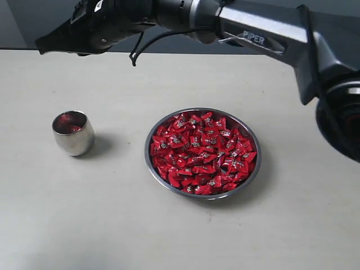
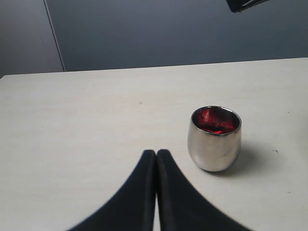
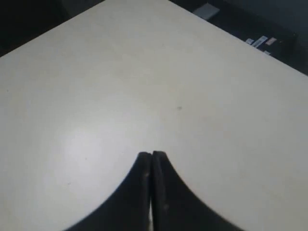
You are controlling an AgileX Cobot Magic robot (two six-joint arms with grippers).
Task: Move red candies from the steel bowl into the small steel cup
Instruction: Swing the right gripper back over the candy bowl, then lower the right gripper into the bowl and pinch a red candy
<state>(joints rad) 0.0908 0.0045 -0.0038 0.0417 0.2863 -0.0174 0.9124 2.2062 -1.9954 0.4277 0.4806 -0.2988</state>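
Note:
The steel bowl (image 1: 159,121) sits mid-table, heaped with red candies (image 1: 202,153). The small steel cup (image 1: 73,134) stands to its left, with red candies (image 2: 215,122) inside; the left wrist view shows the cup (image 2: 214,147) too. My right gripper (image 1: 40,46) reaches across the far side of the table, high above and beyond the cup. It (image 3: 152,155) is shut with nothing in it, over bare table. My left gripper (image 2: 156,153) is also shut and empty, high over the table a short way from the cup. The exterior view does not show the left gripper.
The right arm (image 1: 264,36) spans the far part of the scene from right to left. Its dark tip (image 2: 243,5) shows at the edge of the left wrist view. A grey wall (image 2: 168,33) stands behind the table's far edge.

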